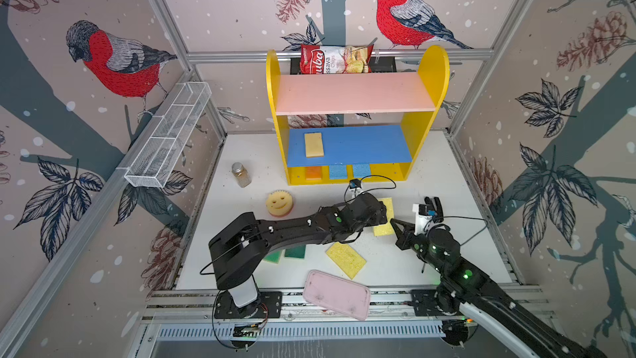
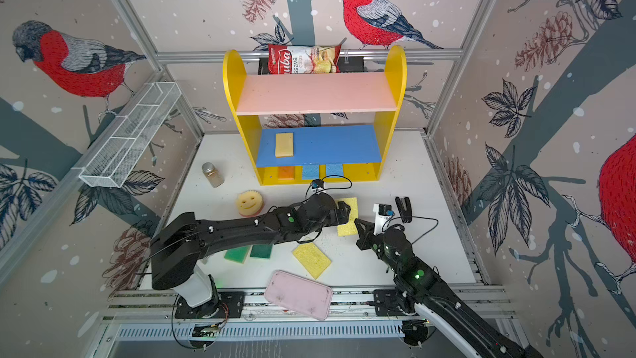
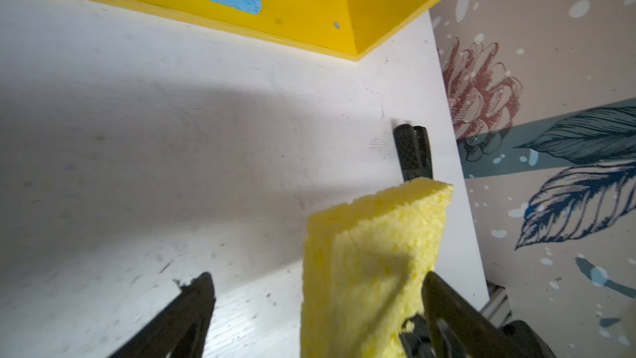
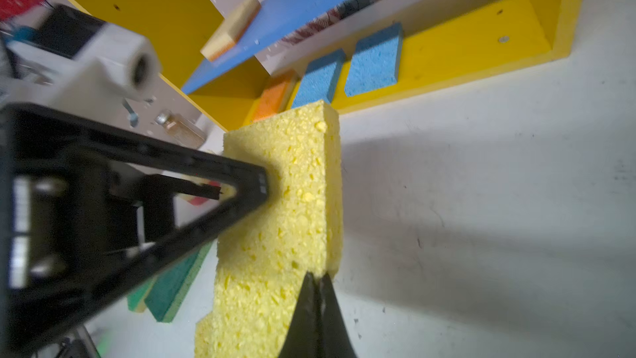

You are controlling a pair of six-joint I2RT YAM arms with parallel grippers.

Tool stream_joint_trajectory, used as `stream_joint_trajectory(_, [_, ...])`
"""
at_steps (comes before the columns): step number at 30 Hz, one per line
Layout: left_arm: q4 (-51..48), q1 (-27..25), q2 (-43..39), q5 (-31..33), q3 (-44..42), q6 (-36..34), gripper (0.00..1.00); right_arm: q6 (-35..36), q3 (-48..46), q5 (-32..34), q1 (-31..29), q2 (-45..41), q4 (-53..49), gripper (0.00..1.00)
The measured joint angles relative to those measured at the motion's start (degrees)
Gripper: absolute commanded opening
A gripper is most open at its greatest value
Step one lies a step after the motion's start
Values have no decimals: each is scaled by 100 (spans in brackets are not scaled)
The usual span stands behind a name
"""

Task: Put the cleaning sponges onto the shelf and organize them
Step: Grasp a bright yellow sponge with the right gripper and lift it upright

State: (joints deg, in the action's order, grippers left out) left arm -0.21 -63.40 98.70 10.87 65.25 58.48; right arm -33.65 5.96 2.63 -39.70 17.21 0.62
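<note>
The right gripper is closed tight, its tips pinching one edge of a yellow sponge. The sponge is tipped up on edge, and whether it is clear of the table I cannot tell. The left gripper is spread wide around the same sponge. In the left wrist view one finger lies against the sponge and the other stands off with a gap, so this gripper has no hold. In both top views the two grippers meet right of centre, in front of the shelf and apart from it.

Four sponges are placed. A tan sponge lies at the left of the blue board. On the base, from the left, lie an orange sponge and two blue sponges. The pink board is bare.

Five are left:
- the pinched one;
- a smiley sponge, left of centre;
- two green sponges, partly under the left arm;
- a flat yellow sponge, low in the middle.

By my count the job is a little under half done.
</note>
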Motion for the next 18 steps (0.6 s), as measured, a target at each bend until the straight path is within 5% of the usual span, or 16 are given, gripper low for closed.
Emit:
stream_joint_trajectory(3, [352, 0, 162, -229, 7, 0, 82, -92, -72, -66, 85, -369, -122, 0])
stream_joint_trajectory(7, [872, 0, 151, -507, -195, 22, 32, -98, -79, -212, 164, -138, -125, 0])
stream_joint_trajectory(10, [940, 22, 105, -538, -236, 24, 11, -118, -79, -291, 221, 221, -114, 8])
stream_joint_trajectory(15, [1178, 212, 96, -774, -275, 81, 0, -118, -87, -319, 236, 417, -48, 52])
stream_joint_trajectory(18, [1399, 393, 90, -831, -398, 127, 0, -120, -151, -304, 251, 363, -37, 63])
